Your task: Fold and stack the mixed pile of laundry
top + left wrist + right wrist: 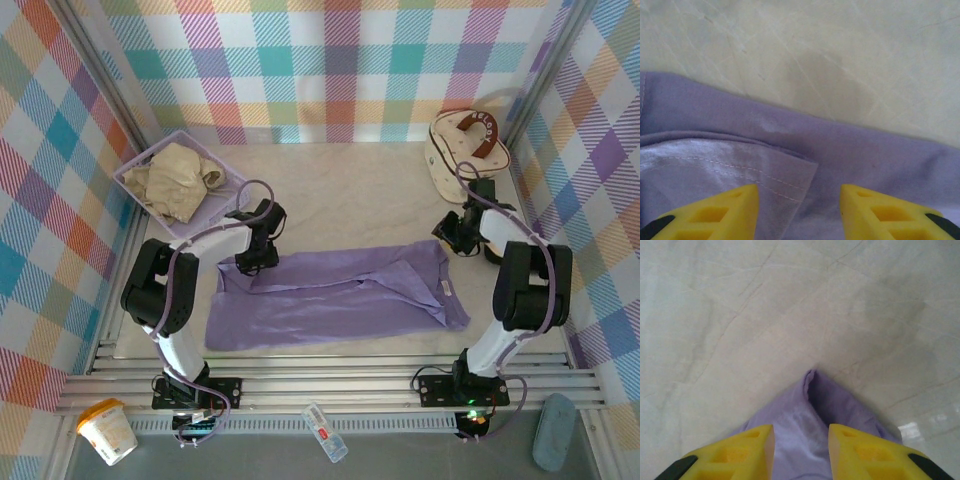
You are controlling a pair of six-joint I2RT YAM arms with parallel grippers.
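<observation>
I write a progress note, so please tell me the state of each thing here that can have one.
Shirt: spread flat on the table, partly folded lengthwise.
Beige garment: crumpled in the basket.
Case: shut.
Left claw: open over the shirt's edge.
Right claw: part open at a bunched shirt corner.
Cup: lying on its side.
Bottle: lying on its side.

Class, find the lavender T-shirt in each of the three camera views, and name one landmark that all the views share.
Top external: the lavender T-shirt lies spread across the middle.
Left wrist: it fills the lower half, its edge slanting down to the right.
Right wrist: a bunched corner of it rises at bottom centre.
Shared landmark: the cream tabletop beyond the shirt's far edge.
</observation>
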